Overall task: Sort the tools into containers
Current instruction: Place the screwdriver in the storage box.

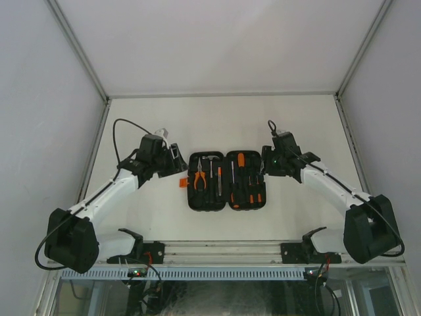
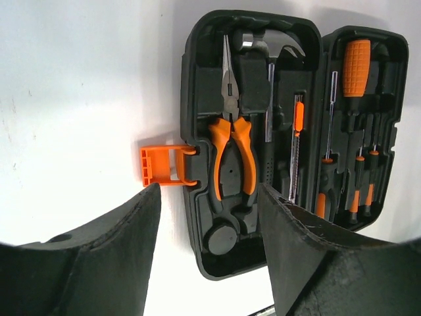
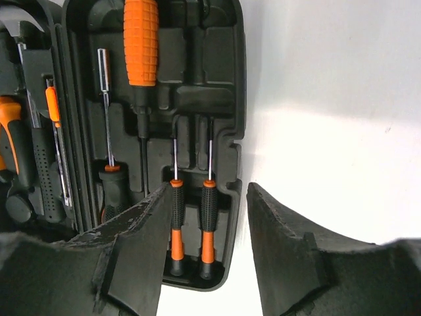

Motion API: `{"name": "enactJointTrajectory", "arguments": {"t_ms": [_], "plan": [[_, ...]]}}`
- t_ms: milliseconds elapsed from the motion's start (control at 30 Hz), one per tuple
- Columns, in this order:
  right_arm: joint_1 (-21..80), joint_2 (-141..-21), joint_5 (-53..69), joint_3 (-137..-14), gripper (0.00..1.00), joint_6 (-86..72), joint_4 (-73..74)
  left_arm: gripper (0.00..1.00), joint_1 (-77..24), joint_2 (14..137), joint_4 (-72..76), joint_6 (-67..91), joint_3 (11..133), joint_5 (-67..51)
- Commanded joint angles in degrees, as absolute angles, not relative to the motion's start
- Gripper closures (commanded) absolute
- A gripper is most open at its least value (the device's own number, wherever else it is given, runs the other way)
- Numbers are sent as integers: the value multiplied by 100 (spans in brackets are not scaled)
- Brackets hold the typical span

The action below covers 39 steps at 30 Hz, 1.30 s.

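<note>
Robot lab test cell: white panel walls (image 1: 39,118) at 9, 12 and 3 o'clock, metal frame struts (image 1: 78,51), white table (image 1: 217,125), left arm (image 1: 105,191) and right arm (image 1: 332,187) bolted to rail (image 1: 223,247) at 6 o'clock.

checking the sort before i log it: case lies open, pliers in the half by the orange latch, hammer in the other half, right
Not quite. The hammer sits in the same half as the pliers, the one by the orange latch, as the left wrist view shows. The case does lie open.
</note>
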<state>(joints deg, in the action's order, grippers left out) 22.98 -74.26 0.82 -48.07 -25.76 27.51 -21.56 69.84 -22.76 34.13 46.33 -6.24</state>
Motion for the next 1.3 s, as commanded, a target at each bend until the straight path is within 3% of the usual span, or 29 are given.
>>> {"name": "enactJointTrajectory", "arguments": {"t_ms": [0, 533, 767, 1000, 1267], "plan": [[2017, -7652, 671, -4790, 52, -2480, 2237, 36, -2096, 6843, -1865, 3508, 4531, -727], [1512, -8635, 1837, -4743, 58, -2364, 1673, 44, -2073, 7346, -1582, 3467, 4207, -848], [1499, -8966, 1578, -4741, 58, -2451, 1748, 44, -2072, 7482, -1384, 3519, 4106, -818], [1460, -9105, 1331, -4746, 74, -2412, 1872, 44, -2074, 7699, -947, 3551, 4148, -974], [1415, -9145, 1442, -4742, 77, -2295, 1879, 48, -2053, 7901, 172, 3696, 3971, -1222]]}}
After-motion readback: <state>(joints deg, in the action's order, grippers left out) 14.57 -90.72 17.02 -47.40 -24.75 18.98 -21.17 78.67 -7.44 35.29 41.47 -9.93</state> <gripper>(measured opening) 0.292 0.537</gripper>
